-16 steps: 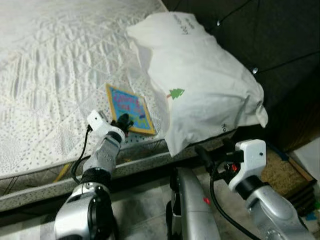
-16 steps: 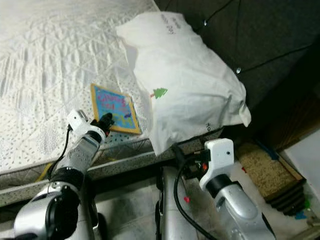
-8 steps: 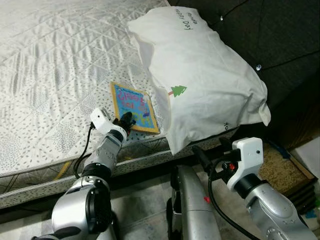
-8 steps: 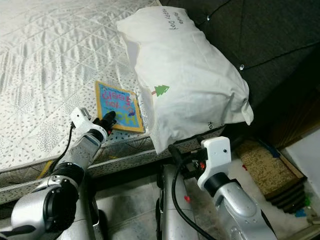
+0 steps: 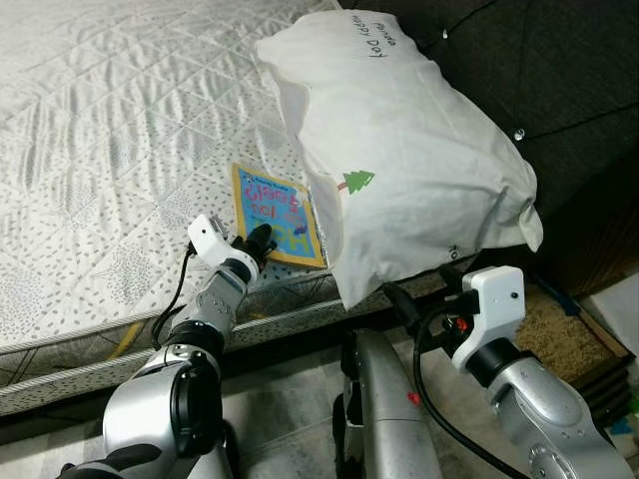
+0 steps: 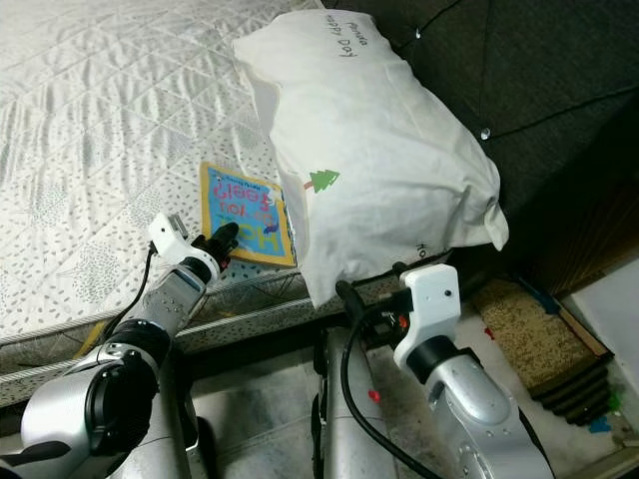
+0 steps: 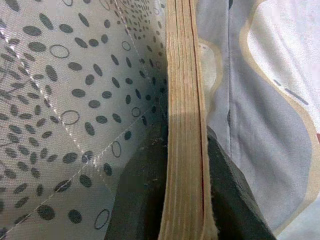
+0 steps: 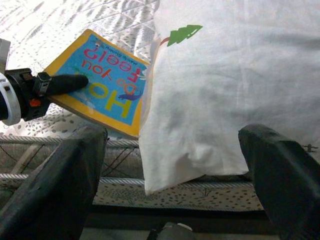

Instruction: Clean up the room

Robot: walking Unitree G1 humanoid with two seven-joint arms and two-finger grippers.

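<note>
1. Two black fingers of the left gripper (image 5: pixel 258 239) are pinched on the near edge of the board book (image 5: pixel 278 214); the left wrist view shows its stacked pages clamped between them.
2. Beyond that gripper the book is tilted, its gripped edge raised off the quilted mattress (image 5: pixel 110 130), just beside the white pillow (image 5: pixel 409 160) to its right.
3. The right gripper (image 8: pixel 175 165) hangs spread wide by the bed's edge, with the pillow just ahead.
</note>
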